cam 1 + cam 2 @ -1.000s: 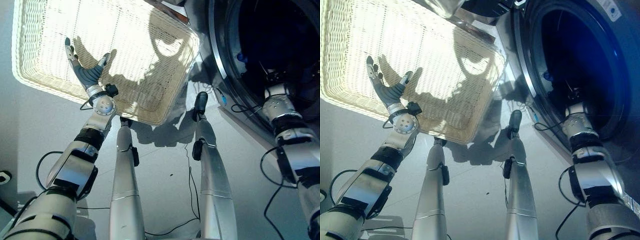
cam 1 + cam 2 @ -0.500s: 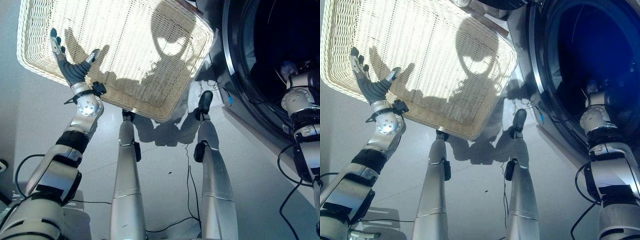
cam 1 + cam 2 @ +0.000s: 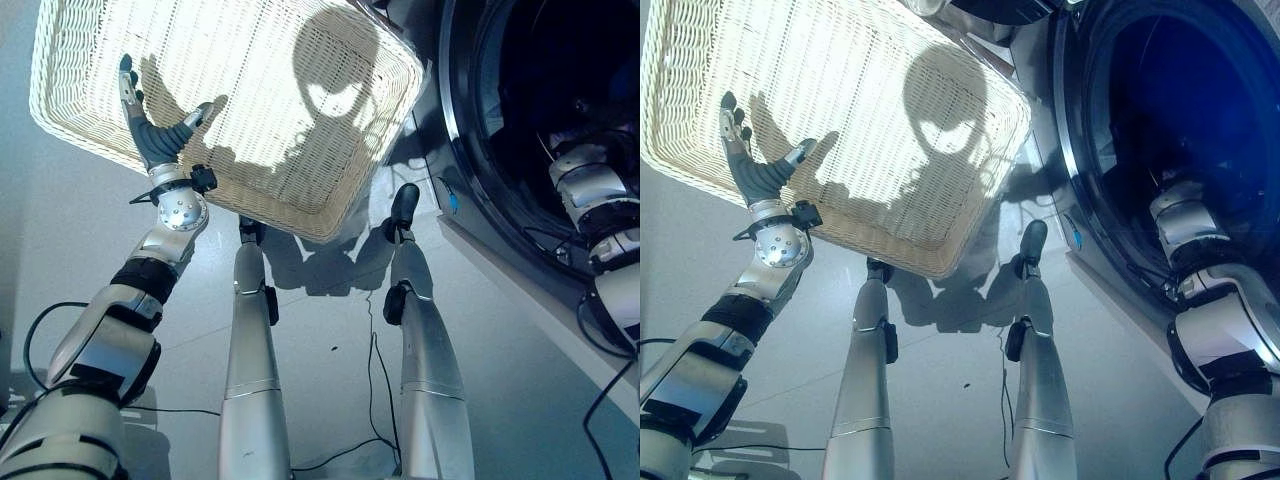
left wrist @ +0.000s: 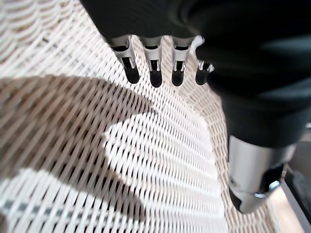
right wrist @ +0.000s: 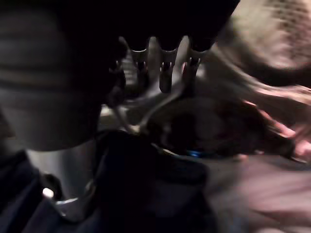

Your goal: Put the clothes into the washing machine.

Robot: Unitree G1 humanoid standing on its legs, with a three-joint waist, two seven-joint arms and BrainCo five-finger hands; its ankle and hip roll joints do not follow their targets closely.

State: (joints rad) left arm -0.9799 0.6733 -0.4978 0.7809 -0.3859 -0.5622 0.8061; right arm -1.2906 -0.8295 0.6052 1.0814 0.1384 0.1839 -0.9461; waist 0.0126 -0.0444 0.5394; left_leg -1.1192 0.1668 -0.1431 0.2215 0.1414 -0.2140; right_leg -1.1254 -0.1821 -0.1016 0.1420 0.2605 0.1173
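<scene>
From my right wrist view I see the clothes lying in a dark heap inside the drum, dark blue fabric nearest, paler cloth beyond. My right hand is over them with fingers extended and nothing gripped. In the eye views that arm reaches through the round door opening of the washing machine, the hand itself lost in the dark. To my left, the white wicker basket sits on the floor just beside the machine. My left hand hangs above its woven bottom, fingers straight and spread, thumb apart.
</scene>
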